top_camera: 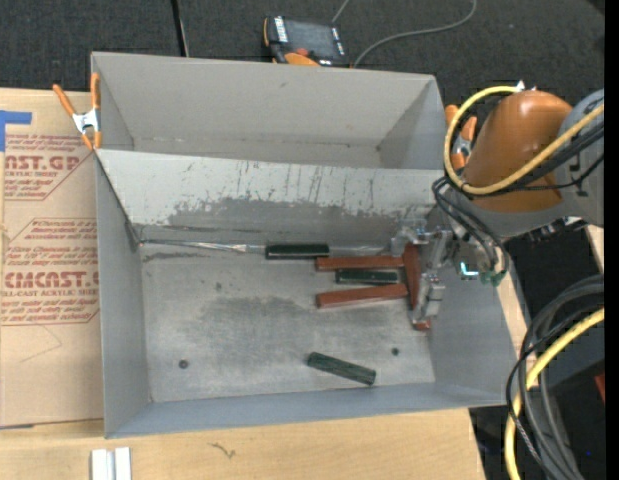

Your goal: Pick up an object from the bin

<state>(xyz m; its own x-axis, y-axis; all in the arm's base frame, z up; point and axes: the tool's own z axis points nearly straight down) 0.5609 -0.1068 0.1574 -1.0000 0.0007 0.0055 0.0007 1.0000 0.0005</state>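
My gripper [426, 286] hangs low at the bin's right side, just above the floor. It is at the right end of a red-brown tool [357, 264] whose two long arms point left, with a short dark green piece [367, 278] between them. Whether the gripper touches or holds the tool is hidden by its own body. Left of the tool, along the foot of the back wall, lies a black-handled tool [297, 252] with a thin metal shaft running left.
A dark green bar [341, 368] lies slanted near the front wall, apart from the rest. The bin's left half is bare grey floor. The arm with its orange cover and yellow cables leans in over the right rim.
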